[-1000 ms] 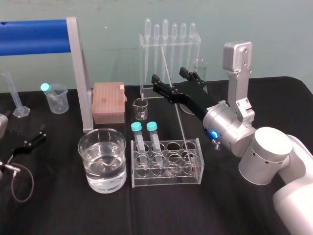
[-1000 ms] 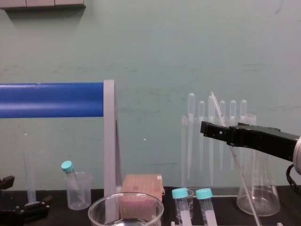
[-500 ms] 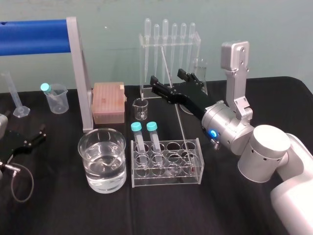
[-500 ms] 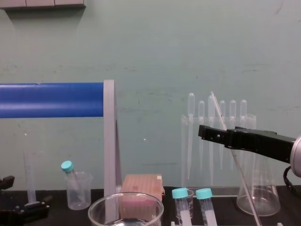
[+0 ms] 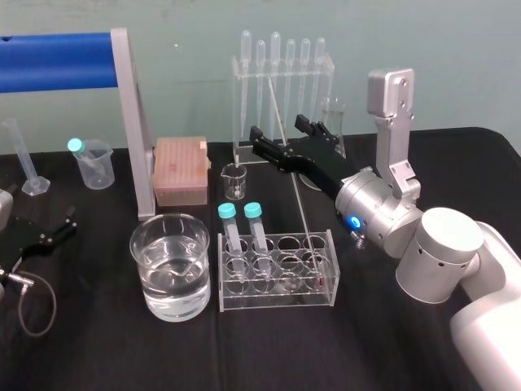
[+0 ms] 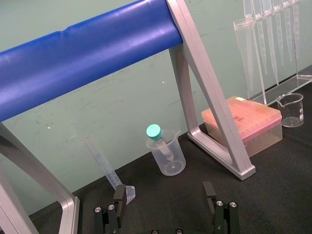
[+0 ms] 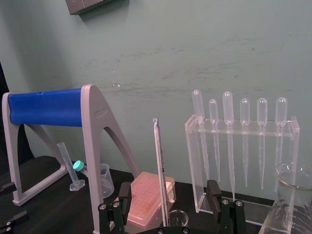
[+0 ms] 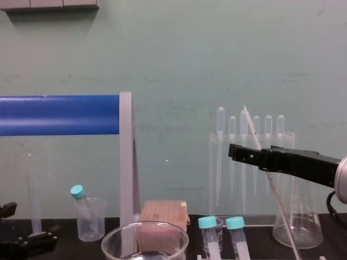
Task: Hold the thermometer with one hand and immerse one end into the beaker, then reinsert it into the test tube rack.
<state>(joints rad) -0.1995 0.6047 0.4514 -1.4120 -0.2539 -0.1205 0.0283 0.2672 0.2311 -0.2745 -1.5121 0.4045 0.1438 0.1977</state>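
One long thin clear glass thermometer (image 5: 303, 213) stands tilted in the clear acrylic test tube rack (image 5: 281, 296), lower end in a hole at the rack's right end, top leaning far-left toward the pipettes. Right gripper (image 5: 279, 129) is raised above and behind the rack. Its black fingers (image 7: 213, 191) are spread wide to either side of the rod's upper part and hold nothing. Whether they touch it can't be judged.

Rack also holds two teal-capped tubes (image 5: 229, 225) in its left holes, both upright. One large wide glass beaker (image 5: 171, 293) sits just left of the rack, roughly half full of clear water (image 5: 172, 273).

Six clear bulb-topped plastic pipettes (image 5: 275, 65) hang in one clear stand (image 5: 330, 81) at the far side. One small glass beaker (image 5: 234, 182) sits in front of it, contents can't tell. One conical glass flask (image 8: 298, 225) is far right, behind the gripper. One pink tip box (image 5: 181, 169) sits beside the grey-framed blue bar (image 5: 57, 59).

Far left: one small plastic beaker (image 5: 96, 167) with a single teal-capped tube leaning inside, and one graduated cylinder (image 5: 18, 155).

Left gripper (image 5: 50, 235) lies parked low at the left edge of the black table (image 5: 106, 350) — fingers (image 6: 119, 197) apart, empty.
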